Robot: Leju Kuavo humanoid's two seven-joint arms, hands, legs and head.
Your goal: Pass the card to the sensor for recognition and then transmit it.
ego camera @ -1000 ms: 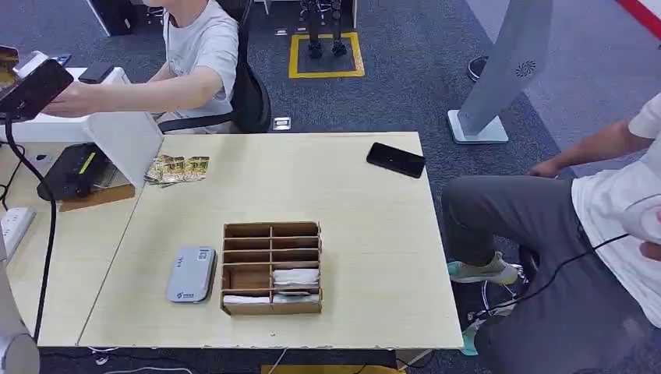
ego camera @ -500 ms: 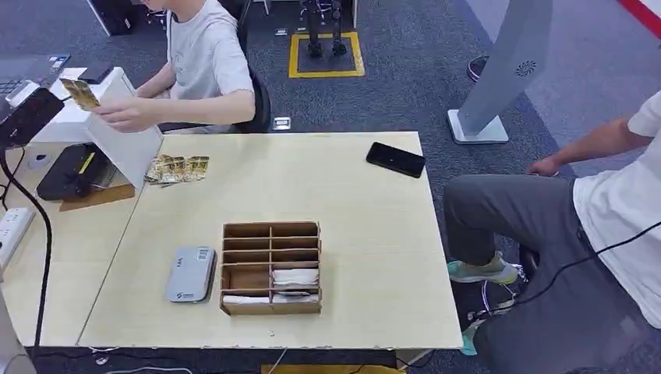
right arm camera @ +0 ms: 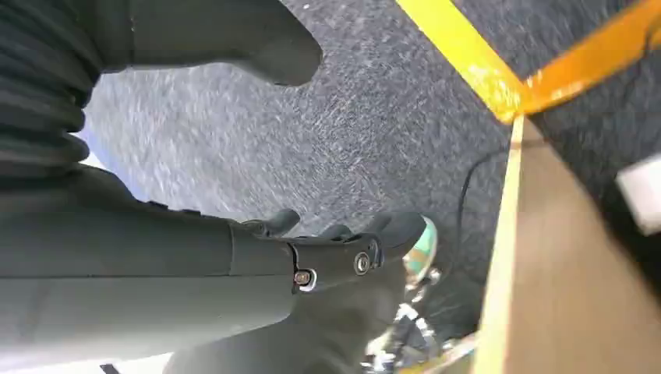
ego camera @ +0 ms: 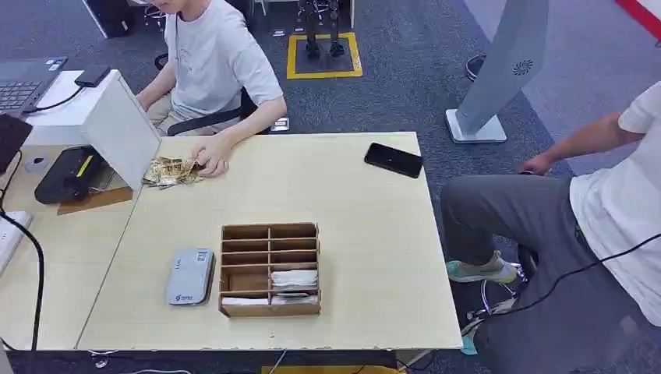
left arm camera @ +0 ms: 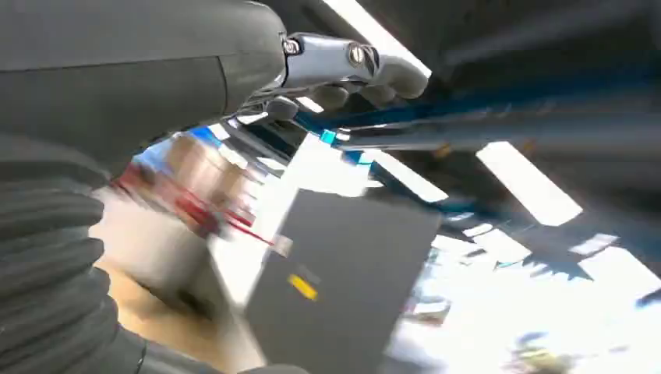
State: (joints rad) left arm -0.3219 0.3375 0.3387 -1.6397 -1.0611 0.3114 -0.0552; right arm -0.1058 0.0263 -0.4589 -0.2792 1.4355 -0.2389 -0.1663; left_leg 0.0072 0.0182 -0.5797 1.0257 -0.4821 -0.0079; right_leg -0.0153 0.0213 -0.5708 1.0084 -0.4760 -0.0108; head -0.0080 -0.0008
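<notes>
White flat cards are lying stacked in the lower right slots of the brown cardboard divider box, which is sitting near the front edge of the pale wooden table. Just beside the box, on its left, the small grey rounded card sensor is resting flat. Farther back, a seated person's hand is touching a scatter of gold cards, and a black phone is lying near the far right corner.

The left hand is holding nothing, fingers loosely spread, pointing up toward ceiling lights. The right hand is hanging over grey carpet, fingers apart and empty.

The stacked cards are looking thin and tightly seated, so a pinch could be lifting two at once or nudging the light box into the sensor.
</notes>
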